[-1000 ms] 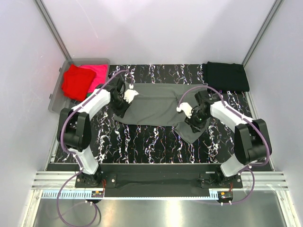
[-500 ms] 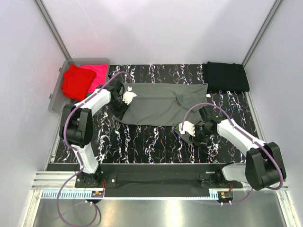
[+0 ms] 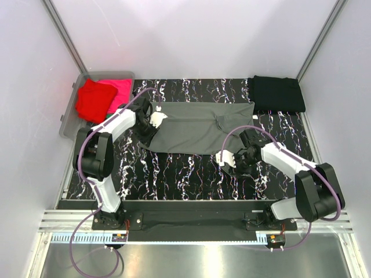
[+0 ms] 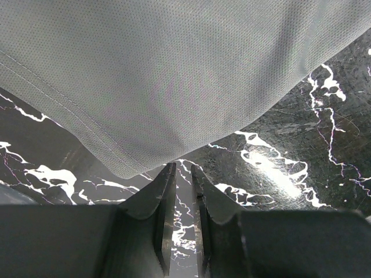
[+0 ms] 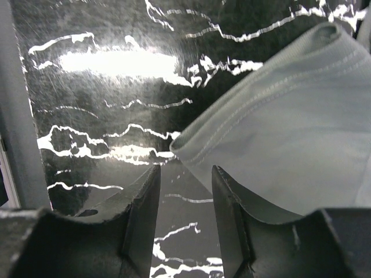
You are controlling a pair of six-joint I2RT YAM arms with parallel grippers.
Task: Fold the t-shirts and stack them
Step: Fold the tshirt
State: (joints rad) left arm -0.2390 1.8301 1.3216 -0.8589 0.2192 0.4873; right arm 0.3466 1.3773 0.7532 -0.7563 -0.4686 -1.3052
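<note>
On the table (image 3: 174, 171) the dark grey t-shirt (image 3: 191, 127) lies spread mid-table. The left gripper (image 4: 184, 169) has its jaws a slit apart, the right gripper (image 5: 184, 171) wider, both empty (hem just ahead). Each should probably slide under the hem and pinch squarely before folding.

spread t-shirt (image 3: 191, 127) across the middle of the table (image 3: 185, 174). folded t-shirt (image 3: 277, 94) behind it, in the far right corner. bin (image 3: 71, 119) beside the far left corner, t-shirts (image 3: 93, 99) inside. left gripper (image 3: 149, 123) at the spread t-shirt's left edge, right gripper (image 3: 231, 159) near its front right corner.
</note>
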